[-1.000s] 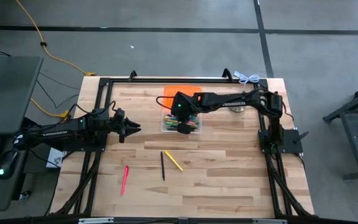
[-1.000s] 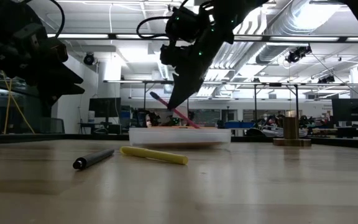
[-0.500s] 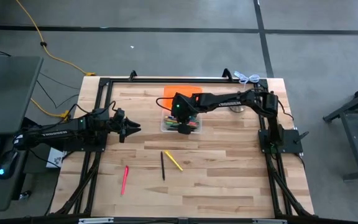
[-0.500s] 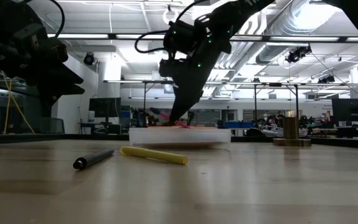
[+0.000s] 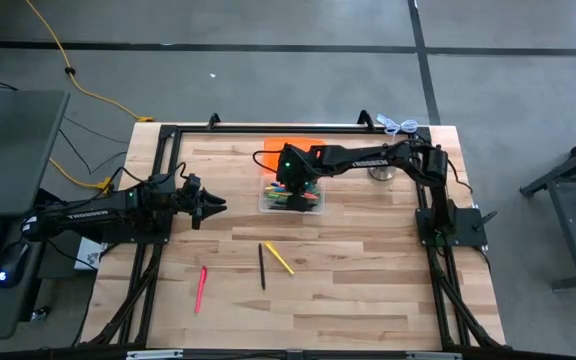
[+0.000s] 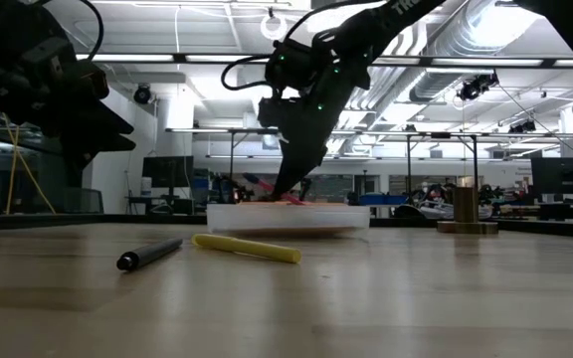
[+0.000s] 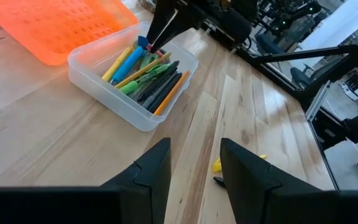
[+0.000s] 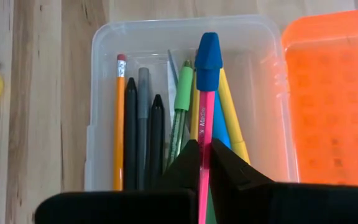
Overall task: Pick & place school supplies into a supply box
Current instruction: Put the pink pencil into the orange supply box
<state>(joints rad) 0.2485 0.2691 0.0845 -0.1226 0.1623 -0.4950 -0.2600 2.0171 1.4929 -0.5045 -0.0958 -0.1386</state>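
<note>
The supply box [image 8: 101, 93], clear plastic, stands on the table and holds several pens and pencils [image 8: 138, 124]. My right gripper [image 8: 204, 144] hangs over the box [image 5: 290, 197] and is shut on a pink pencil with a blue cap [image 8: 208, 53]. A black pen [image 5: 262, 266], a yellow marker [image 5: 280, 258] and a pink pen [image 5: 200, 288] lie flat on the table nearer the front. My left gripper [image 5: 218, 205] waits open at the table's left, holding nothing. My right gripper pinches the pink pencil's shaft [image 8: 204, 124] between its two fingers. The fingers slant down from the table's right. The pencil sticks out past the fingertips, its blue-capped end [image 7: 143, 42] low over the pens in the box. I cannot tell whether it touches them.
An orange lid-like piece [image 5: 293, 150] lies just behind the box. A silver bell [image 5: 380, 172] stands at the far right. Bare wood lies between the box and the loose pens, and along the front edge.
My right gripper has sunk toward the supply box, still shut on the pink pencil. The pencil's free end, which stood tilted above the box, is now lower but still above its rim.
</note>
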